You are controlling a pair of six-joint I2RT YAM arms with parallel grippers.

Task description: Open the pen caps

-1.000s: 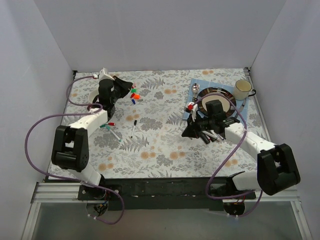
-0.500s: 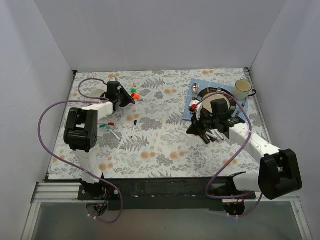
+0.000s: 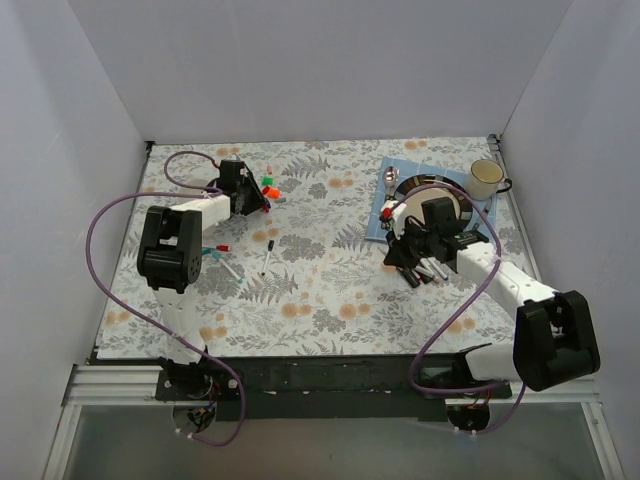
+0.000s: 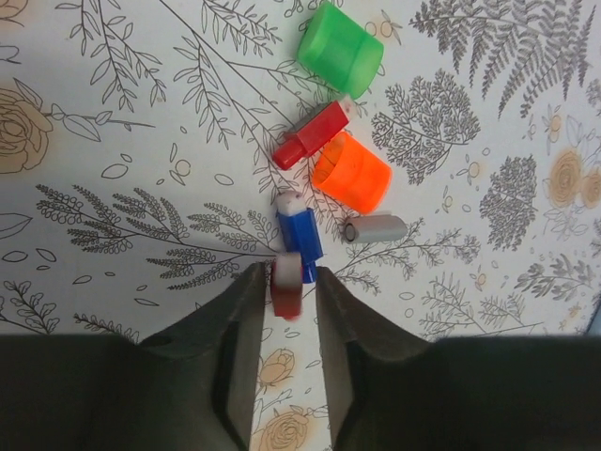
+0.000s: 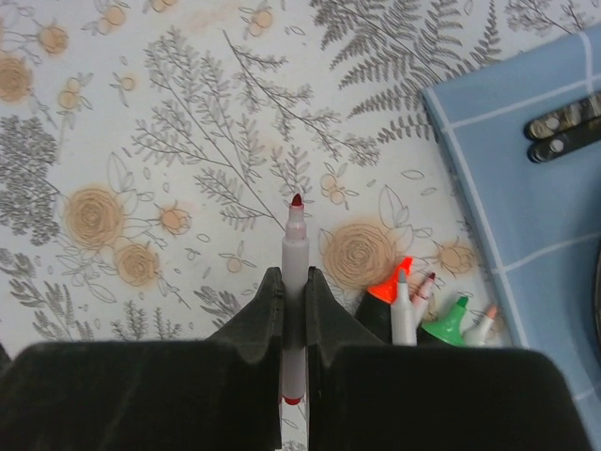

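The left claw (image 4: pixel 288 275) sits low toward the far-left corner of the surface (image 3: pixel 320 295), jaws slightly apart on either side of a dark red cap (image 4: pixel 286 293) and seemingly not pressing it, with the blue cap (image 4: pixel 300 233), orange cap (image 4: pixel 351 171) and green cap (image 4: pixel 340 44) just beyond. The right claw (image 5: pixel 293 282) is clamped on a red-tipped pen (image 5: pixel 295 235), nib bare, beside the uncapped pens (image 5: pixel 402 310) at the blue mat (image 5: pixel 526 188) edge. This pen looks finished — next, lay it there and lift the left claw straight up off the heap; the surface's middle offers free room
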